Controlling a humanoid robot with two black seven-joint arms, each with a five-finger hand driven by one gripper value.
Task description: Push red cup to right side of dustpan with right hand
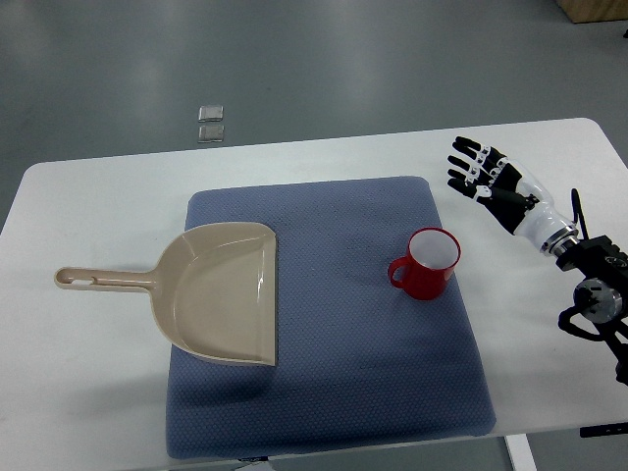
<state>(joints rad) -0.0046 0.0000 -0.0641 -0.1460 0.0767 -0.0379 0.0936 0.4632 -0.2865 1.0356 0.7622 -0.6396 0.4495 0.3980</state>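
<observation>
In the top view, a white rectangular tabletop (88, 196) carries a blue-grey textured fabric mat (324, 392) that covers most of its middle. The landmark here is the beige plastic dustpan (221, 289), which lies flat on the left part of the mat with its straight open edge turned toward the mat's centre and its long thin handle reaching left off the mat onto the bare tabletop.

The red cup with a white interior (426, 264) stands upright on the mat, well to the right of the dustpan's open edge and a little farther from the camera than the dustpan's middle. Its small red loop handle points back toward the dustpan. A clear stretch of mat separates cup and dustpan.

The robot's right hand (488, 178), black and white with jointed fingers, comes in from the right edge, farther right of the dustpan than the cup. It lies over the bare tabletop just past the mat's far right corner. Its fingers are spread and relaxed, pointing up and left, holding nothing, and it is apart from the cup. The forearm's black joints and cables show at the right edge.

Beyond the tabletop, on the grey floor, sit two small pale square plates (210, 123), beyond the dustpan.
</observation>
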